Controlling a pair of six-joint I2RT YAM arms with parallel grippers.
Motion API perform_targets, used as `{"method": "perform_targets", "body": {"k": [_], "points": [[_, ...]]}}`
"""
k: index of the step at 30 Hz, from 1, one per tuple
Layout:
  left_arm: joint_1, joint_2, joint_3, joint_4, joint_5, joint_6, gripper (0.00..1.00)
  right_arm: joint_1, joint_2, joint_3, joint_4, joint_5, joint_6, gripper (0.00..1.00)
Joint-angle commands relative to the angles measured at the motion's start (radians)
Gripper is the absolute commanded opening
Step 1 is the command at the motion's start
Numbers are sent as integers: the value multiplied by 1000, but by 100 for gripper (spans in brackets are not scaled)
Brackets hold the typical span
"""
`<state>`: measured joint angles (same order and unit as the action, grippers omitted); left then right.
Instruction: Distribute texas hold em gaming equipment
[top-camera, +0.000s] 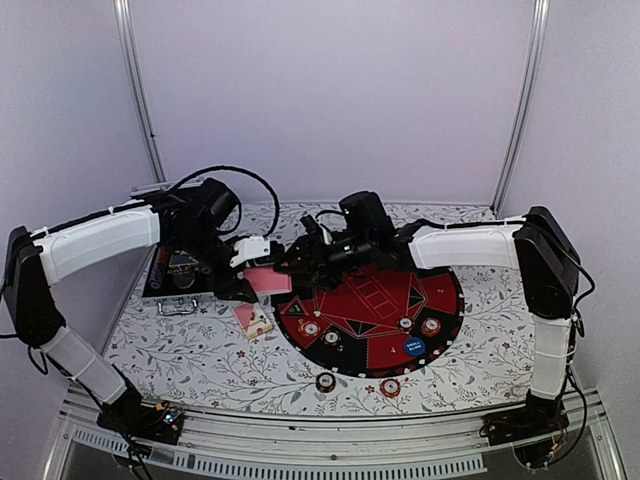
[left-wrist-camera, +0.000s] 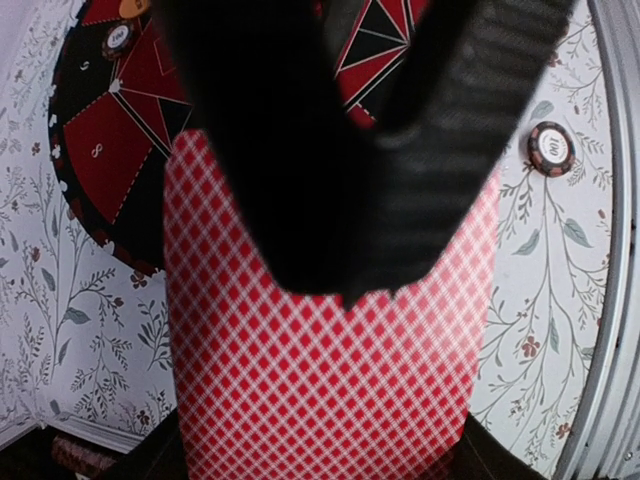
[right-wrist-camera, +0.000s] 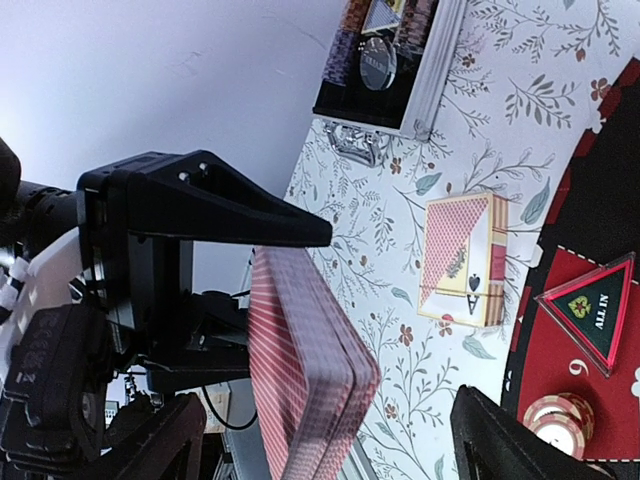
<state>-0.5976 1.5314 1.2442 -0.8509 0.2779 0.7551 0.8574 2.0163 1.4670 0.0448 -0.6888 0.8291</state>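
- The left gripper (top-camera: 248, 268) is clamped on one end of the deck of playing cards (top-camera: 264, 280). It holds the deck in the air just off the left rim of the mat (top-camera: 445, 300), above the table (top-camera: 190, 350).
- The right gripper (right-wrist-camera: 330, 400) has its jaws wide apart on either side of the deck's free end. I cannot tell whether either finger touches it.
- Risk: if those jaws close across the full thickness, they would likely take several cards rather than one.
- Risk: a finger nudging the edge could fan the stack, which already looks slightly staggered in the right wrist view. Loose cards would then slide out and fall near the card box (right-wrist-camera: 465, 260).
- Risk: pulling before the left grip gives could drag the whole deck askew.
- The deck's long axis runs out along the left gripper's fingers, roughly left to right across the table, and its free short end points at the right gripper.
- The red lattice back faces the left wrist camera, and the right wrist camera sees the deck nearly edge-on.
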Motion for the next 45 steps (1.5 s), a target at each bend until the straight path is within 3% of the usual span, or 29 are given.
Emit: {"method": "perform_targets", "body": {"k": [1,15,23,26,27,28,29,45], "points": [[-25,-18,40,-17,-3,-2,40,11,28,9,90,-21,64,88],[-30,-27,52,-14,-8,-1,38,14,71,-6,251,-83,184,60],[-37,-13,63,-11,-16,-7,38,15,86,-15,321,-106,245,26],[-39,-10,62,-6,-19,-9,52,14,89,-29,361,-117,271,16],[-39,-10,61,-3,-21,-10,64,14,92,-35,377,-121,287,15],[-40,-12,60,2,-19,-10,94,14,92,-42,396,-126,297,15],[-41,-13,58,7,-20,-10,99,15,93,-49,415,-131,310,14],[-90,23,87,4,-13,54,100,15,111,-61,492,-167,382,12]]}}
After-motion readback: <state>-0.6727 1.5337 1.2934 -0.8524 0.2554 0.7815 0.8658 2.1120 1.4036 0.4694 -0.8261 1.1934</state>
